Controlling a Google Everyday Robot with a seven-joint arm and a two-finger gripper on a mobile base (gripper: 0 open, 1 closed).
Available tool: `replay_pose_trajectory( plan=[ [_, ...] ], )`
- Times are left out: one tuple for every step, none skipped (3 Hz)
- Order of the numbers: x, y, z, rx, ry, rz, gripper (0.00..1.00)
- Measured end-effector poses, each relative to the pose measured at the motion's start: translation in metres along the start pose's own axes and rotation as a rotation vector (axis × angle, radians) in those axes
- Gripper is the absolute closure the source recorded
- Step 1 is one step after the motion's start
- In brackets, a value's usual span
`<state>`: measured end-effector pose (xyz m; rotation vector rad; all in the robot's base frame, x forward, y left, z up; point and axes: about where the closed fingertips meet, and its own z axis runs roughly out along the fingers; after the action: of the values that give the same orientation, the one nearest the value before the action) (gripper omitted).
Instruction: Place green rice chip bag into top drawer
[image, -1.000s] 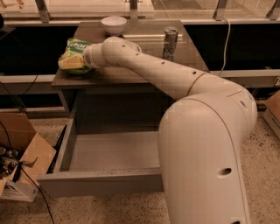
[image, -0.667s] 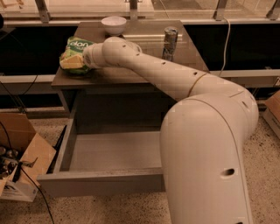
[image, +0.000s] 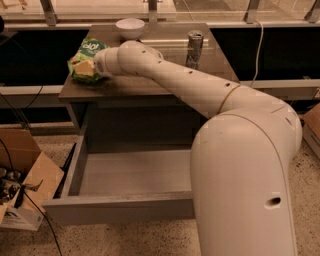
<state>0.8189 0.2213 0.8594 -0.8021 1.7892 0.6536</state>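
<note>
Tipping up at the left of the brown tabletop (image: 120, 85), the crinkly light-green rice chip bag (image: 86, 55) has lifted slightly since a second ago. The gripper (image: 96, 66) presses against it; whether it has closed, I cannot tell. Below, the wide grey top drawer (image: 120, 207) stands open, so the carry looks to be starting.
</note>
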Motion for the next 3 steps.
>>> replay_pose_trajectory(
  plan=[
    [-0.009,0.004,-0.018,-0.005,-0.025,-0.014,1.00],
    [-0.025,0.006,-0.054,-0.058,-0.048,-0.039,1.00],
    [-0.010,0.021,-0.118,-0.178,-0.011,-0.061,1.00]
  ],
)
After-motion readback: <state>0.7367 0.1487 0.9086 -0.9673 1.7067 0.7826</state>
